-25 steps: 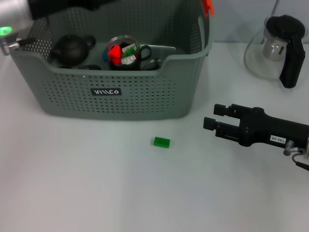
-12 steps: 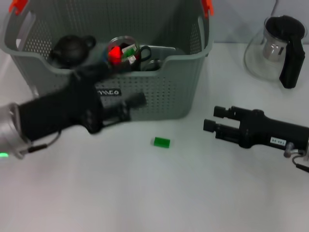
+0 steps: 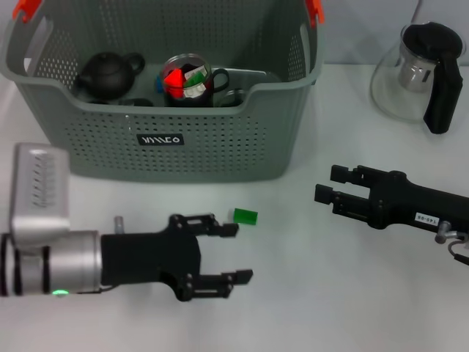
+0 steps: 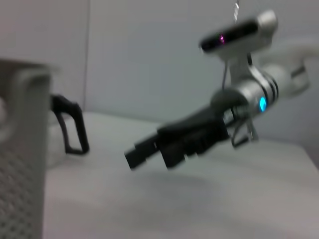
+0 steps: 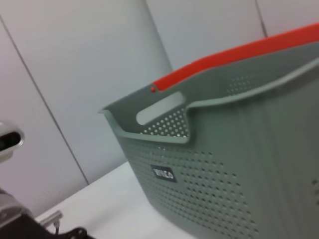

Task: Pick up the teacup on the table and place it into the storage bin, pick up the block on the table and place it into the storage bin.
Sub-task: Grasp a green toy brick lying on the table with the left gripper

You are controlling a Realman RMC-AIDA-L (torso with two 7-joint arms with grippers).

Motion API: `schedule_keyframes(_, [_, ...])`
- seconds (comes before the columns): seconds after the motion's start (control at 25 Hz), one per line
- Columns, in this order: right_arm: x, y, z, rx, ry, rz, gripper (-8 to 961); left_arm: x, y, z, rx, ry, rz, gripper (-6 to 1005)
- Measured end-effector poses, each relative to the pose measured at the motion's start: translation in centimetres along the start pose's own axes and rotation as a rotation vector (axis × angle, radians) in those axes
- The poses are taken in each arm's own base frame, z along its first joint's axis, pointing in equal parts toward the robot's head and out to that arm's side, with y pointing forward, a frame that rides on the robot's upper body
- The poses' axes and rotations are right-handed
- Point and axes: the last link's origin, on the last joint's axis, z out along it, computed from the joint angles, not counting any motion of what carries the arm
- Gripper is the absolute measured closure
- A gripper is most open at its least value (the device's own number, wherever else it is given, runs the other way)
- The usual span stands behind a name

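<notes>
A small green block (image 3: 245,216) lies on the white table in front of the storage bin (image 3: 220,150). My left gripper (image 3: 236,253) is low over the table just in front of the block, open, with one fingertip close beside the block and nothing between the fingers. A glass teacup (image 3: 192,81) with a dark handle sits inside the bin, holding red and green pieces. My right gripper (image 3: 330,184) hovers open to the right of the block, and also shows in the left wrist view as the right gripper (image 4: 137,154). The right wrist view shows the bin (image 5: 234,169) with its orange-red clip (image 5: 239,56).
A black teapot (image 3: 110,73) also lies in the bin. A glass pot with a black handle (image 3: 421,73) stands at the back right of the table. The bin wall (image 4: 20,164) is close beside the left wrist.
My left arm has swung from above the bin's left side down to the table and now sits low, open, beside the green block. The right gripper has barely shifted.
</notes>
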Motion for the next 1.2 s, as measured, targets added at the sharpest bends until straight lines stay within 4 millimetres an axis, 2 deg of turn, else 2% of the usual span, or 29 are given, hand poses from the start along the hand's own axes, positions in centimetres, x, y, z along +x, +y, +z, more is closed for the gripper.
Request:
schedule_keyframes(0.12, [0.0, -0.4, -0.5, 0.025, -0.007, 0.004, 280, -0.2, -0.4, 1.5, 0.002, -0.039, 0.036, 279])
schedule_keyframes(0.32, [0.0, -0.7, -1.4, 0.043, -0.013, -0.001, 280, 0.0, -1.6, 2.6, 0.036, -0.065, 0.054, 280])
schedule_keyframes(0.68, [0.1, -0.6, -1.3, 0.037, -0.009, -0.003, 280, -0.4, -4.1, 4.7, 0.152, -0.154, 0.076, 283])
schedule_keyframes(0.96, [0.2, -0.5, -1.2, 0.036, -0.009, 0.001, 280, -0.9, -5.1, 5.5, 0.208, -0.213, 0.063, 289])
schedule_keyframes(1.2, [0.2, -0.5, -1.1, 0.034, -0.007, 0.005, 280, -1.0, -5.2, 5.5, 0.214, -0.221, 0.061, 293])
